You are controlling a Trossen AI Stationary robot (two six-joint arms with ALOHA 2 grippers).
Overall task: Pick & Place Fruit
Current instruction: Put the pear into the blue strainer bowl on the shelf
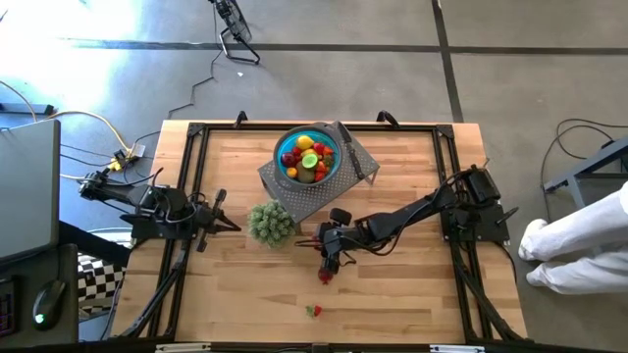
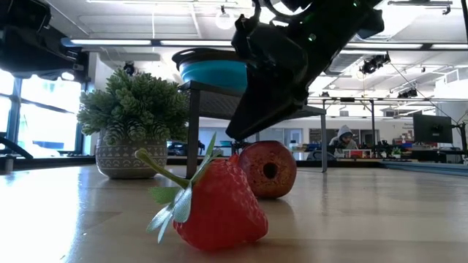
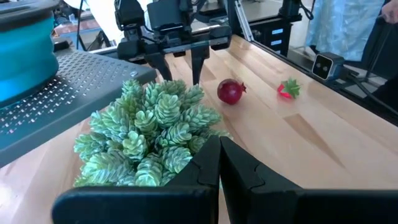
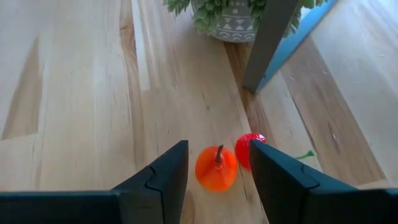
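A dark red round fruit (image 2: 268, 169) lies on the wood just below my right gripper (image 2: 241, 137), which slants down over it, open. In the right wrist view an orange round piece (image 4: 216, 169) with a short stem lies on the table between the open fingers of my right gripper (image 4: 216, 148), touching neither. A red piece (image 4: 245, 149) beside it is half hidden by one finger. A strawberry (image 1: 314, 311) lies nearer the front edge. The blue bowl (image 1: 334, 169), holding several fruit pieces, stands on a grey perforated stand (image 1: 285, 191). My left gripper (image 3: 217, 144) waits shut at the table's left.
A small potted plant (image 1: 270, 222) stands between the two grippers, close to the stand's near leg (image 4: 267, 43). A black-handled knife (image 1: 346, 149) lies on the stand beside the bowl. A person in white (image 1: 579, 240) is beyond the table's right edge. Bare wood lies toward the front edge.
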